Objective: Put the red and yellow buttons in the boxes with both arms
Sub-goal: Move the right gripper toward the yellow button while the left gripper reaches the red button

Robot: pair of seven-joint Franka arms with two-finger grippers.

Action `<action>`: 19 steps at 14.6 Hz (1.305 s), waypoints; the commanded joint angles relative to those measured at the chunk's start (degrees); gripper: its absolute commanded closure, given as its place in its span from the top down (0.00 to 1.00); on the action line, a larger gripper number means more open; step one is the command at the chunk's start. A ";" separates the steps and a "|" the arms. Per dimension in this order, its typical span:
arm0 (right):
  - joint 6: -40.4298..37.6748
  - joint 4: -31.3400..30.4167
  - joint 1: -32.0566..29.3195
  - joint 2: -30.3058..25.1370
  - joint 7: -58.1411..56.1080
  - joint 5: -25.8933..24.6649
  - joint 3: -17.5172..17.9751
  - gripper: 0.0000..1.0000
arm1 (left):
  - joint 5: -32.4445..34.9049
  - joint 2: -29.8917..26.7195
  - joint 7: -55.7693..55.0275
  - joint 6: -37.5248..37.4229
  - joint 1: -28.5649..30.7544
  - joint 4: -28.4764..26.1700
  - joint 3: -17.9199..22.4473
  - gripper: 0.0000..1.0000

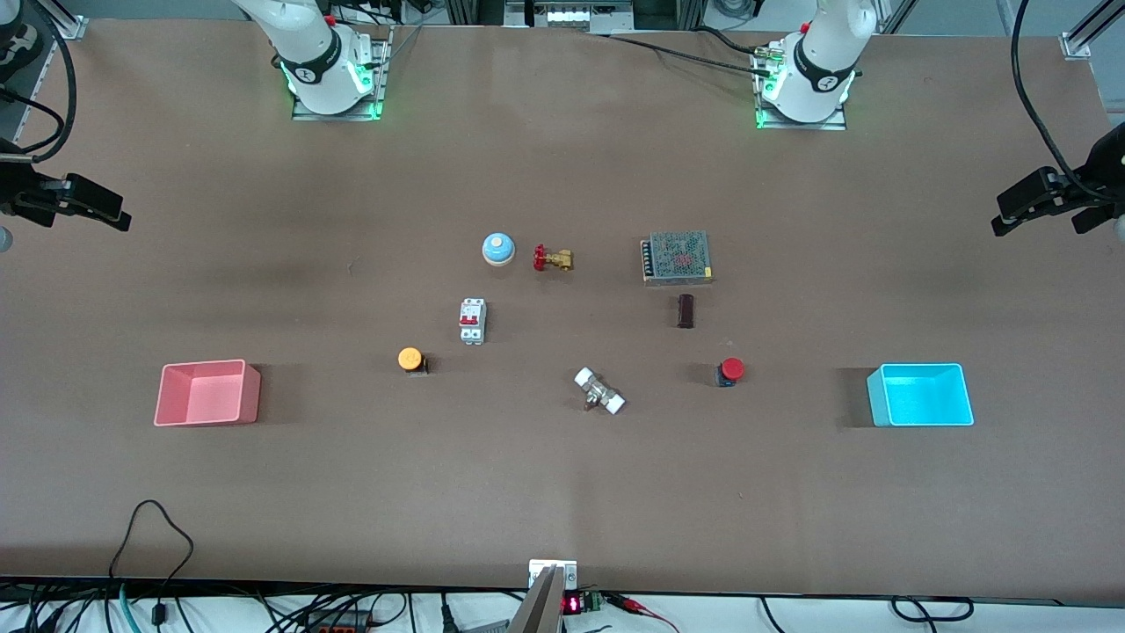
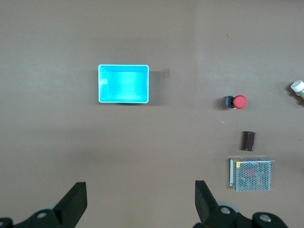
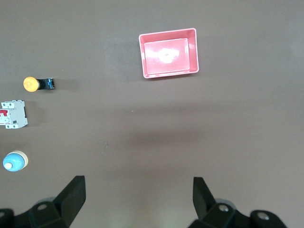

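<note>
Both buttons lie untouched on the counter; the red button [image 1: 730,370] should be approached squarely by the wide-open, empty left end effector [image 2: 141,202], the yellow button [image 1: 410,359] likewise by the right end effector [image 3: 138,199]

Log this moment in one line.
stage: start | red button, yellow button: on table | pink box, cyan box: empty | left gripper, right gripper: open, raised

Each button [image 1: 410,359] [image 1: 730,370] lies between the two boxes [image 1: 207,393] [image 1: 920,395], apparently in neither, nearer its own end's box.
</note>
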 commanded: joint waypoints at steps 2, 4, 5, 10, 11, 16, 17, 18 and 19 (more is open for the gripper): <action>-0.24 -0.98 -0.87 -1.45 -0.93 -0.15 0.94 1.00 | -1.05 -0.65 -0.80 -0.73 -0.19 -0.28 -0.06 1.00; 0.19 -0.98 -0.87 -1.19 -1.02 -0.07 0.94 1.00 | -1.05 -0.48 -0.72 -0.91 -0.28 -0.19 -0.06 1.00; 0.80 -0.89 -0.87 -0.49 -0.93 -0.15 0.94 1.00 | -1.05 -0.13 -0.72 -0.91 -0.37 -0.19 -0.06 1.00; 2.65 -0.81 1.32 6.01 -0.41 0.02 1.03 1.00 | -1.48 6.88 -0.80 -0.29 -1.86 1.56 -0.93 1.00; 4.66 -0.81 2.37 6.81 -0.14 0.11 1.03 1.00 | -2.62 8.99 -1.67 -0.29 -2.47 2.53 -0.94 1.00; 12.93 -0.81 11.06 14.71 4.41 1.07 1.03 1.00 | -4.82 17.26 -8.87 7.51 -6.25 3.94 -1.20 1.00; 14.42 -0.72 13.08 16.38 7.13 1.34 1.03 1.00 | -4.91 18.75 -10.72 8.75 -6.95 3.94 -1.29 1.00; 16.44 -0.63 14.93 18.14 9.50 1.43 1.03 1.00 | -5.00 19.99 -13.26 10.76 -8.44 3.77 -1.29 1.00; 18.63 -0.54 16.08 19.63 11.27 1.69 1.03 1.00 | -5.09 21.48 -15.63 13.05 -9.50 3.50 -1.29 1.00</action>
